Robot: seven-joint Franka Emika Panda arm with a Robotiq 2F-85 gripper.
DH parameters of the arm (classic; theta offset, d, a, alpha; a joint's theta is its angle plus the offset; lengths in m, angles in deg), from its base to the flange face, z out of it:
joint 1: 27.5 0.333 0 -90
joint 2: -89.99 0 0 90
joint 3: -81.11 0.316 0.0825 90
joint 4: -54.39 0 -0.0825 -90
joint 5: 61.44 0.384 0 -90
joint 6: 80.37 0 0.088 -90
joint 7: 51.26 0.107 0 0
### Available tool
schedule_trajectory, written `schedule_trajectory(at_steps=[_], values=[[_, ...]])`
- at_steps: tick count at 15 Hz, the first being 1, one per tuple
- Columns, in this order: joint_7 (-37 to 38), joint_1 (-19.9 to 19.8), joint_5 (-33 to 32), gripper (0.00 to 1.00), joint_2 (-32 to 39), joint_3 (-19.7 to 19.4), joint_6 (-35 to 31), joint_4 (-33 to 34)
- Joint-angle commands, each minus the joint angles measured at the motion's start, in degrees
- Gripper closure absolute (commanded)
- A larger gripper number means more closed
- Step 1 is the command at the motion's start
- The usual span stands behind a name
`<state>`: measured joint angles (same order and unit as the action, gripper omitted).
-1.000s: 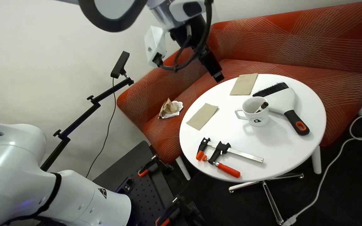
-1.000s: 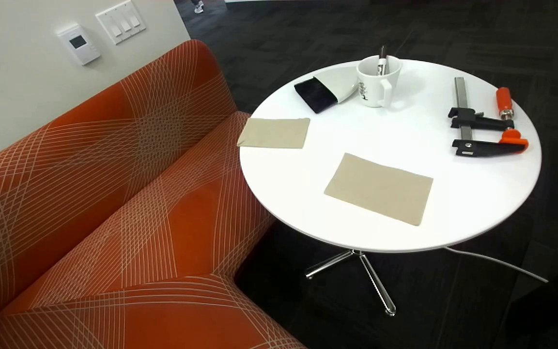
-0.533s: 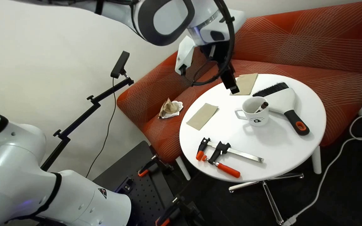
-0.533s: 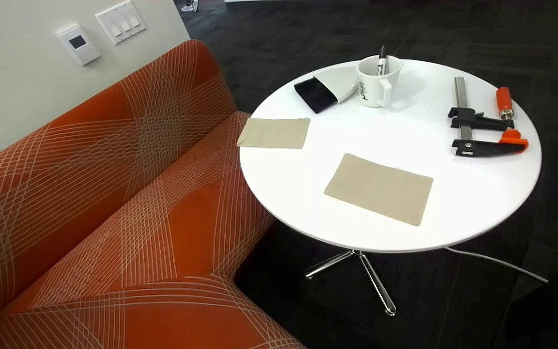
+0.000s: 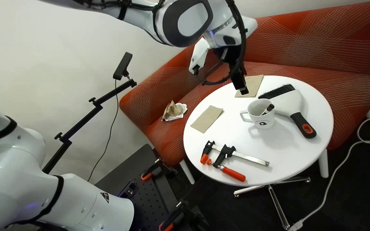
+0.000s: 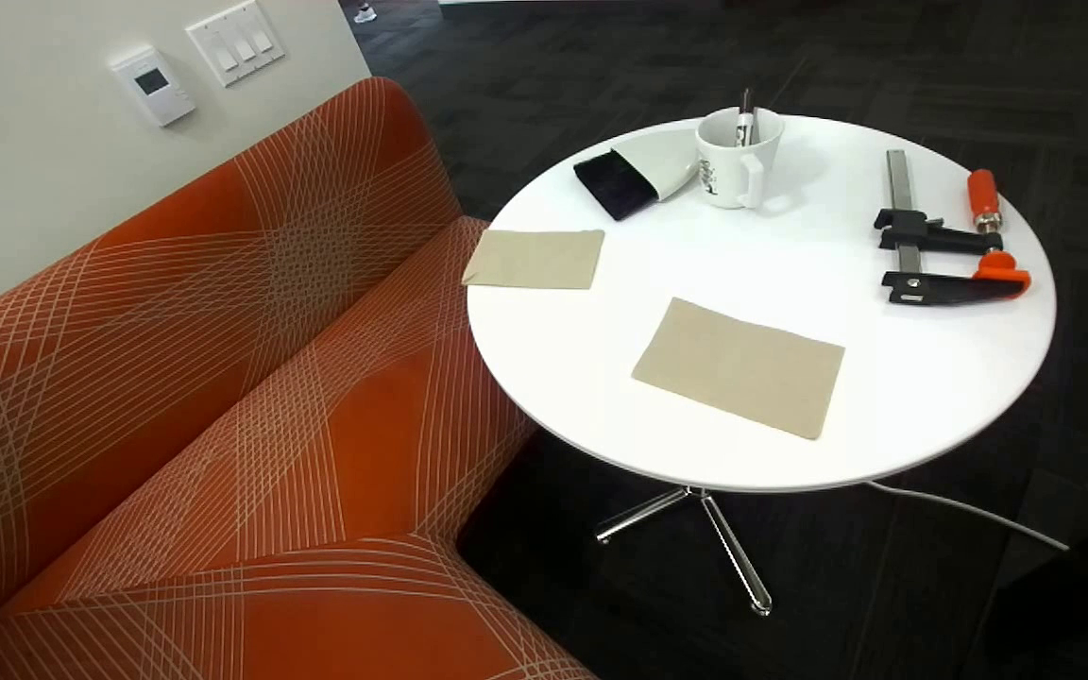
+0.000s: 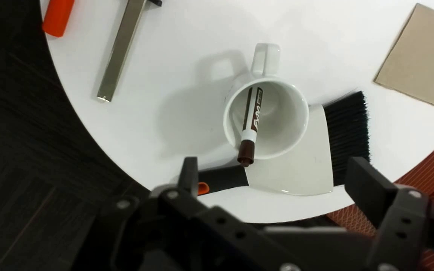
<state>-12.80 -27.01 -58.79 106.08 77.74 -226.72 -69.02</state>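
One gripper (image 7: 271, 169), jaws spread wide, hangs above one round white table (image 5: 289, 152), near one upright white mug (image 5: 262, 118). A single Expo marker (image 7: 252, 116) leans inside it, cap up. On the table lie one bench brush (image 5: 289, 104) beside the mug, one bar clamp (image 5: 226, 153), and what look like two brown paper napkins (image 6: 535, 259) (image 6: 740, 370).

The mug (image 7: 275, 122) looks like glossy ceramic, the marker (image 7: 251, 119) like smooth plastic; the brush (image 7: 292, 171) has rough bristles (image 7: 349, 135), the clamp bar (image 7: 122, 52) is shiny metal.
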Motion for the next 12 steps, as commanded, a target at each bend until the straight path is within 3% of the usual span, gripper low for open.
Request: schedule_trajectory(at_steps=[1, 8, 12], values=[[-0.37, 0.8, 0.45, 0.0, 0.0, -0.89, 0.18, 0.13], [1.47, 1.41, 1.72, 0.0, 2.0, -0.71, -1.28, 0.93], [7.81, 3.84, 0.17, 0.0, 4.67, -2.19, -5.48, 1.32]])
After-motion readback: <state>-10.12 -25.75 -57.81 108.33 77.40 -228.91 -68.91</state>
